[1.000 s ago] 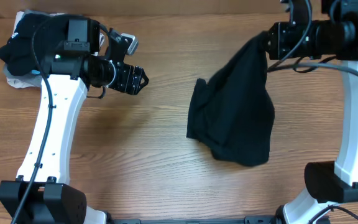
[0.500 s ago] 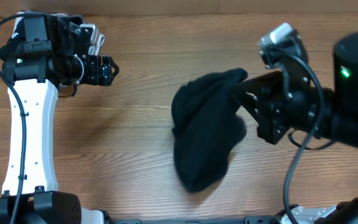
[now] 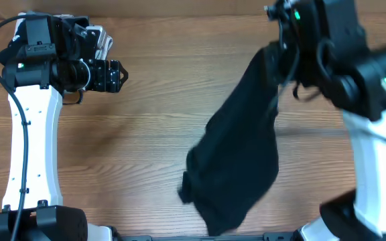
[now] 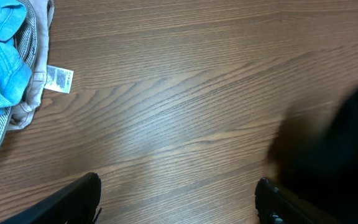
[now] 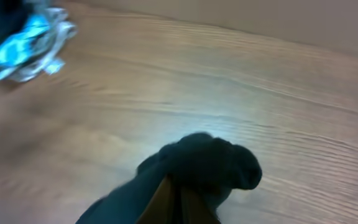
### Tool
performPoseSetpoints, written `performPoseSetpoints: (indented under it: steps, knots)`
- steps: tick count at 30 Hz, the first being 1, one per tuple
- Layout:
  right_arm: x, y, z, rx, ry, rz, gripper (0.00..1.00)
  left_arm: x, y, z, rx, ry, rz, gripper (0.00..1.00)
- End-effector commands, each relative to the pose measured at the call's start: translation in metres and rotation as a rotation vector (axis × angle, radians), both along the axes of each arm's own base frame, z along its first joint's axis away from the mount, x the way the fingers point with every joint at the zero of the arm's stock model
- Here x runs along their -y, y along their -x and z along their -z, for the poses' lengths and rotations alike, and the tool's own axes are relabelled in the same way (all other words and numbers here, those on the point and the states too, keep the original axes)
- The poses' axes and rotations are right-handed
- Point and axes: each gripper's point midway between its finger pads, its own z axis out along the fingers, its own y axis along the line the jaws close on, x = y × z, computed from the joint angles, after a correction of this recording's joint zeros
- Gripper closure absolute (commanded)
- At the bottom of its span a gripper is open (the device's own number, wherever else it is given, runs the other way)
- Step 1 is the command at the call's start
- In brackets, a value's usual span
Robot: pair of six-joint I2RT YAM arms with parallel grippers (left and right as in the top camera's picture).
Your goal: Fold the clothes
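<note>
A large black T-shirt (image 3: 236, 161) hangs stretched from my right gripper (image 3: 271, 57) at the back right down toward the table's front edge. In the right wrist view the gripper (image 5: 179, 199) is shut on a bunched fold of this black fabric (image 5: 213, 165). My left gripper (image 3: 118, 75) is at the back left, open and empty, well apart from the shirt. In the left wrist view its fingers (image 4: 82, 193) stand wide over bare wood, with the black shirt (image 4: 337, 143) blurred at the right.
A small pile of light-blue (image 4: 5, 59) and beige-grey cloth (image 4: 23, 109) with a white label (image 4: 59, 79) lies beside the left gripper; it shows blurred in the right wrist view (image 5: 23, 40). The wooden table (image 3: 146, 147) lies between the arms.
The right arm swung to the front and back again with the black shirt, which now hangs long and stretched. The left arm drew back left a second ago and has stayed still since.
</note>
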Motion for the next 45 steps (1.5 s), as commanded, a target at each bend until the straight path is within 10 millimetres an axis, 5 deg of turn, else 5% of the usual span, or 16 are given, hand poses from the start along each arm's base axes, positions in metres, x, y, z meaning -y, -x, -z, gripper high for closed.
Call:
performPoseSetpoints:
  steps: [1,5,7,8,9,10,11,19,24,31,39,45]
  knots:
    - [0.024,-0.036,0.002,0.034,-0.019,0.052,0.96,-0.001,0.000,-0.019,0.049,0.002,-0.010,0.18]
    - [0.056,-0.085,0.012,0.066,-0.075,0.127,0.93,0.003,0.001,-0.019,0.049,0.004,0.004,0.18]
    - [0.075,-0.107,0.016,0.089,-0.101,0.166,0.67,0.008,0.001,-0.019,0.050,0.002,0.020,0.18]
    - [0.082,-0.113,0.017,0.092,-0.113,0.175,0.36,0.011,0.001,-0.019,0.050,0.001,0.026,0.18]
    - [0.086,-0.115,0.018,0.090,-0.126,0.178,0.19,0.012,0.001,-0.019,0.050,0.000,0.030,0.18]
    - [0.089,-0.113,0.019,0.075,-0.160,0.172,0.04,0.014,0.001,-0.019,0.050,-0.001,0.035,0.18]
    - [0.089,-0.110,0.019,0.064,-0.178,0.163,0.00,0.016,0.001,-0.019,0.050,-0.001,0.039,0.18]
    - [0.085,-0.050,0.017,-0.076,-0.227,0.166,0.00,0.027,0.007,-0.016,0.026,0.003,0.067,0.18]
    - [0.079,-0.007,-0.002,-0.096,-0.264,0.155,0.00,0.050,0.024,-0.009,-0.031,-0.001,0.139,0.20]
    - [0.077,0.026,-0.015,-0.079,-0.299,0.164,0.00,0.063,0.037,-0.003,-0.114,0.034,0.105,0.25]
    - [0.051,0.075,0.075,-0.424,-0.334,0.100,0.00,0.054,0.048,0.009,-0.187,-0.059,0.029,0.22]
    - [0.025,0.102,0.167,-0.680,-0.267,0.042,0.00,0.083,0.055,0.021,-0.209,-0.053,0.080,0.20]
